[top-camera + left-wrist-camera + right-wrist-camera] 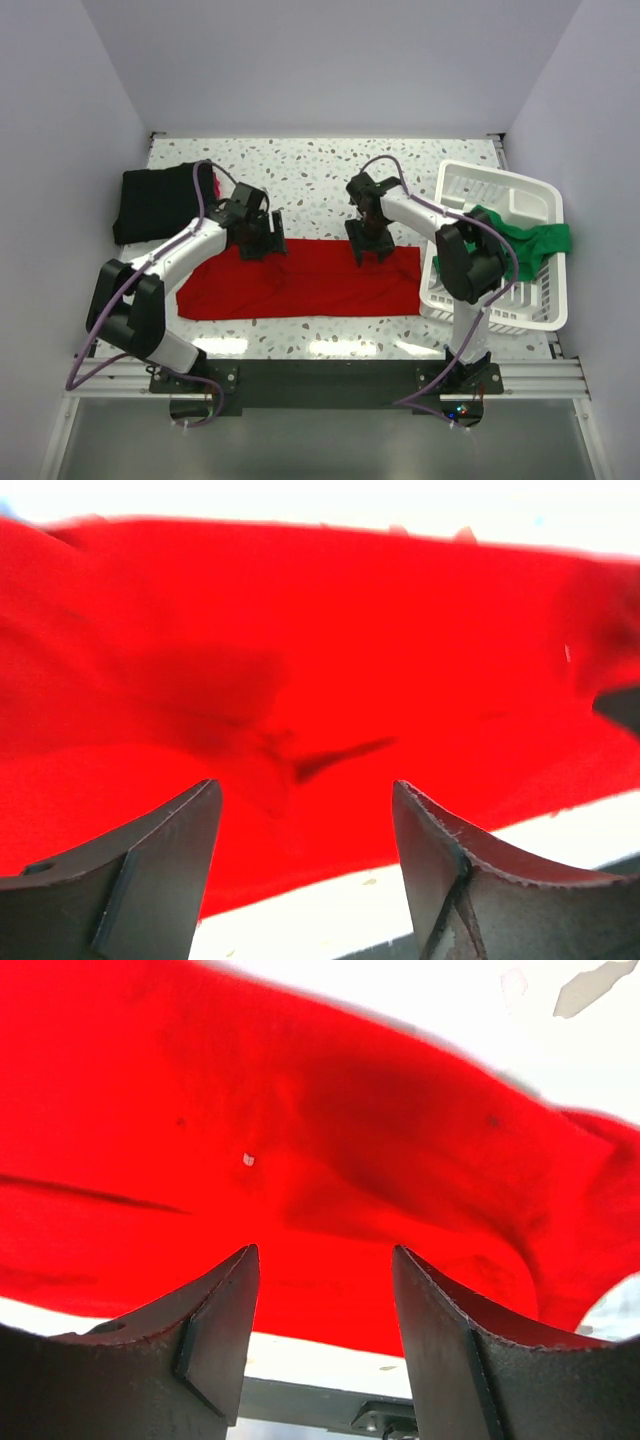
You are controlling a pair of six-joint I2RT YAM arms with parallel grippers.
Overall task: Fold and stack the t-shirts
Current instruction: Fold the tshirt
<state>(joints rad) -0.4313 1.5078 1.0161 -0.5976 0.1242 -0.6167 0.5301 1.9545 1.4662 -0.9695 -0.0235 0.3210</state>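
The red t-shirt lies spread in a long band across the middle of the table. It fills the left wrist view and the right wrist view. My left gripper is open over the shirt's far left edge, with nothing between its fingers. My right gripper is open over the far edge right of centre, fingers apart and empty. The black t-shirt lies folded at the far left. The green t-shirt hangs over the basket.
A white slatted basket stands at the right of the table, holding the green shirt. A bit of pink cloth shows beside the black shirt. White walls enclose the speckled table.
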